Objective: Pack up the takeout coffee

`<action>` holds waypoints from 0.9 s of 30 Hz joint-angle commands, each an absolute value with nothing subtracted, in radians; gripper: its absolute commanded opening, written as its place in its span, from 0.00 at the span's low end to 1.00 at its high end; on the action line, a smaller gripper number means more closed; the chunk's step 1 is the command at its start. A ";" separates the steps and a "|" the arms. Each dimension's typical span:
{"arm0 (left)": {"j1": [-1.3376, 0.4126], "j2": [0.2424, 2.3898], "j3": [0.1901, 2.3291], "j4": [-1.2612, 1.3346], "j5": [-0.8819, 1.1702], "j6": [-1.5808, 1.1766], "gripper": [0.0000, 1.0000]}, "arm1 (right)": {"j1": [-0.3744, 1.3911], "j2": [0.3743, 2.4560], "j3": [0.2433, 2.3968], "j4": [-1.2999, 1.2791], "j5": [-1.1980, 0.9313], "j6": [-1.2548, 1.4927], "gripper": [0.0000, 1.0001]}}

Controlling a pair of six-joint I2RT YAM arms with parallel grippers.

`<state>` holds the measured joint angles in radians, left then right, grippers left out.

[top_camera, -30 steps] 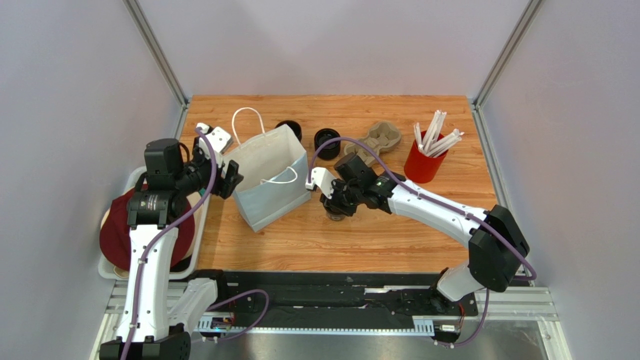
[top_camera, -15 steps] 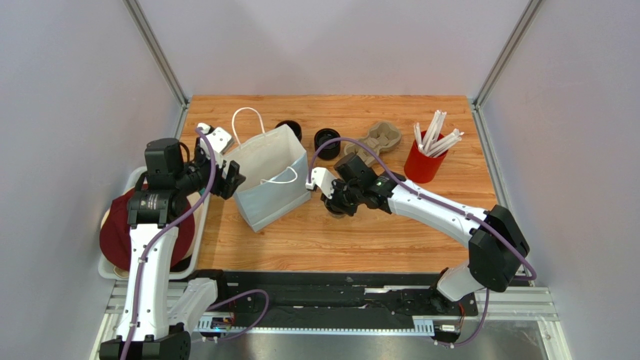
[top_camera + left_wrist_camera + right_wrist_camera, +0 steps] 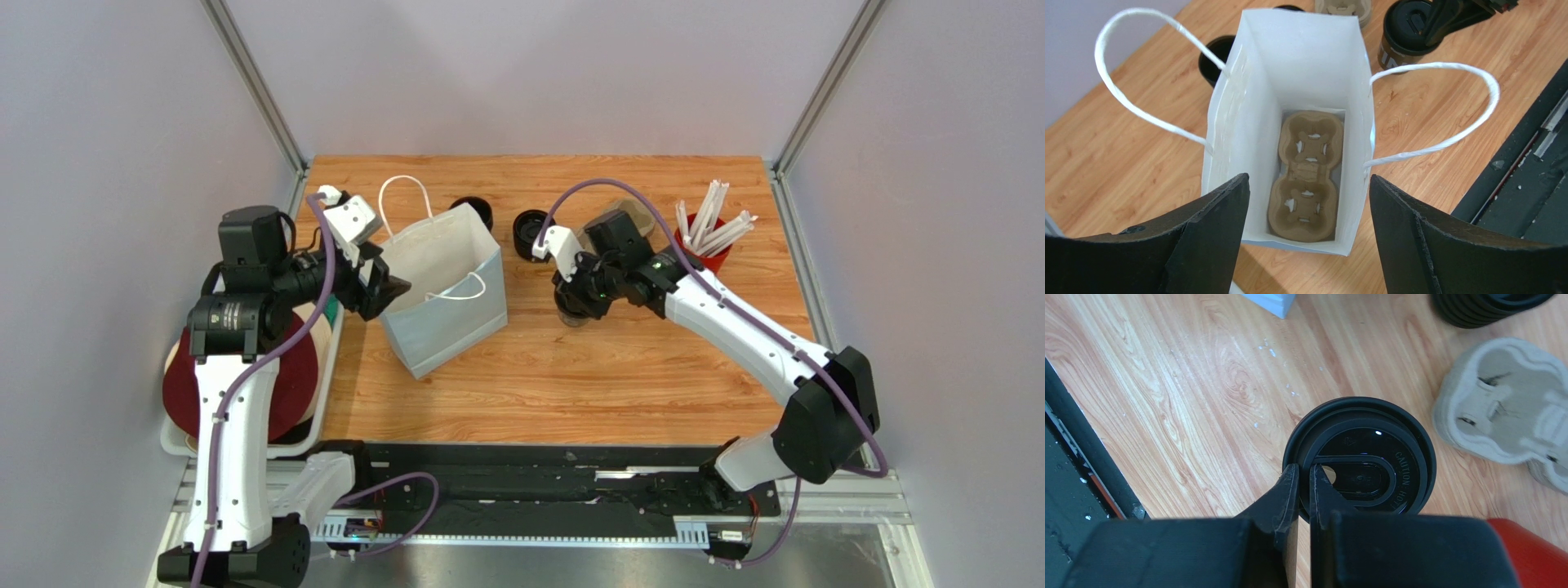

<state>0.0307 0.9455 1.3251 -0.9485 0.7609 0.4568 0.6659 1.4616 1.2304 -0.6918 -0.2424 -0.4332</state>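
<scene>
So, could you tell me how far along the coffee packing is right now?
Done: the white paper bag stands open with a cardboard carrier flat on its bottom, and the takeout coffee has its lid on. In hand: the right gripper pinches the lid's rim; the left gripper is open over the bag's mouth. Left: the coffee is outside the bag and must go into the carrier.

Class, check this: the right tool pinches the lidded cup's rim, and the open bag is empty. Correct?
No: the bag is not empty. The left wrist view shows a cardboard tray on its bottom. The right tool does pinch the cup by its rim.
</scene>
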 commanded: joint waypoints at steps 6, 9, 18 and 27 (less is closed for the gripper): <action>0.005 0.997 1.506 -1.071 0.916 0.592 0.87 | 0.627 1.361 1.379 -0.831 -0.267 -0.420 0.00; -0.046 1.014 1.522 -1.101 0.917 0.623 0.87 | 0.624 1.324 1.430 -0.861 -0.265 -0.414 0.00; -0.330 1.080 1.552 -1.204 0.807 0.672 0.85 | 0.620 1.236 1.519 -0.887 -0.264 -0.403 0.00; -0.462 1.147 1.571 -1.141 0.637 0.632 0.71 | 0.620 1.212 1.522 -0.890 -0.268 -0.403 0.00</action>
